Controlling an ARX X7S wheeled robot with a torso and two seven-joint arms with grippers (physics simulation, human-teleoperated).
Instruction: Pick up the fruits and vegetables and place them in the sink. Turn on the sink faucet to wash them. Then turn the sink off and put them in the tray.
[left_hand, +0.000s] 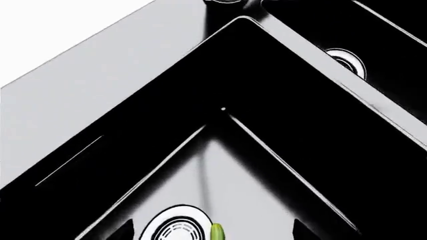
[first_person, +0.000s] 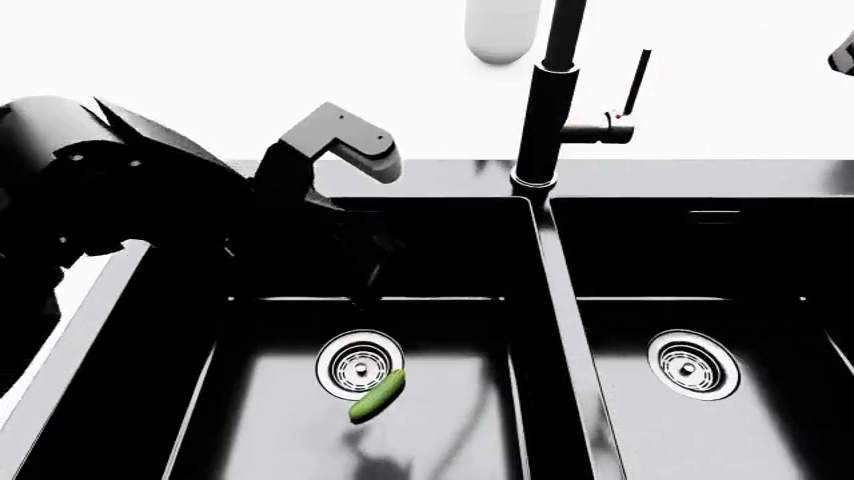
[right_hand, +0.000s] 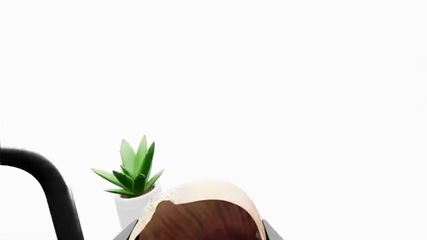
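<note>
Nearest me lay the sink (first_person: 545, 300), glossy black with a thin steel rim, sunk in a pale grey table (first_person: 441, 175). It had two basins, each with one round steel drain (first_person: 359, 364), so two drains in all. One cucumber (first_person: 376, 395) lay on the floor of the left basin, tilted, touching the near edge of that drain; my left wrist view showed its green tip (left_hand: 217, 233) beside the same drain. My left arm reached over the left basin's far corner, but I could not tell how its end effector's jaws stood.

Further back rose one slim black faucet (first_person: 539, 110) at the divider, its thin side lever (first_person: 638, 78) upright with a red dot. Behind it was a white wall.

My right end effector (right_hand: 199, 235) was pinching one reddish-brown onion (right_hand: 200, 212), a finger at either side. Beyond it stood one potted green plant (right_hand: 133, 172) in a white pot.
</note>
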